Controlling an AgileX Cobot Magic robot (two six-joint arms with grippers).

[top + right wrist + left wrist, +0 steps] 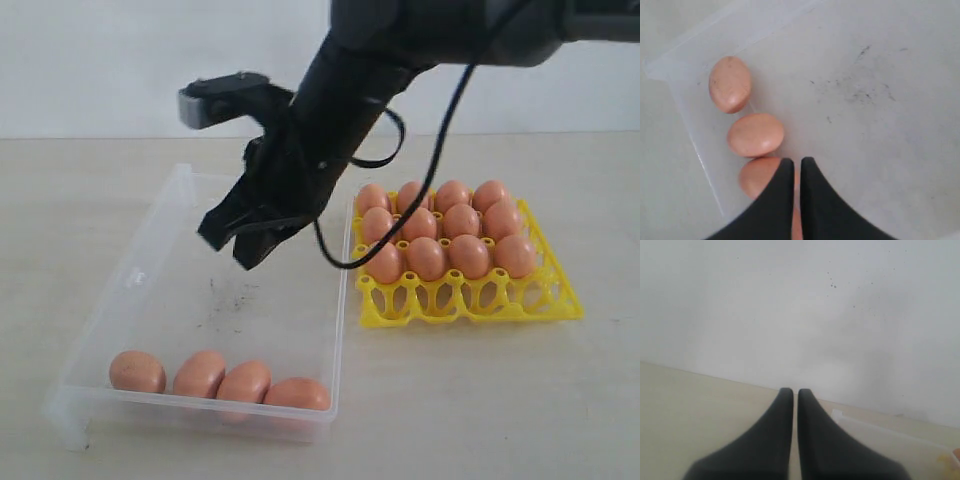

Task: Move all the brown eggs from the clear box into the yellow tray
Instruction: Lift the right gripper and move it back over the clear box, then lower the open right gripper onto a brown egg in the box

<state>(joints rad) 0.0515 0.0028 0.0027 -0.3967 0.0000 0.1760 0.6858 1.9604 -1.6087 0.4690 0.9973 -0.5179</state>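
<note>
four smooth matte oval brown eggs [200, 373] lying along a short wall of the clear box [280, 325]; right jaws and left jaws both clenching shut, empty.

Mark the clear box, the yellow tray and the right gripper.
clear box [125, 285]: exterior view, left wall.
yellow tray [468, 303]: exterior view, empty front row.
right gripper [797, 162]: right wrist view, between shut fingertips.

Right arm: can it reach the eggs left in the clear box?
Likely yes. The right end effector hangs above the open clear box, nothing between it and the four brown eggs; jaws are shut and must open first.
</note>
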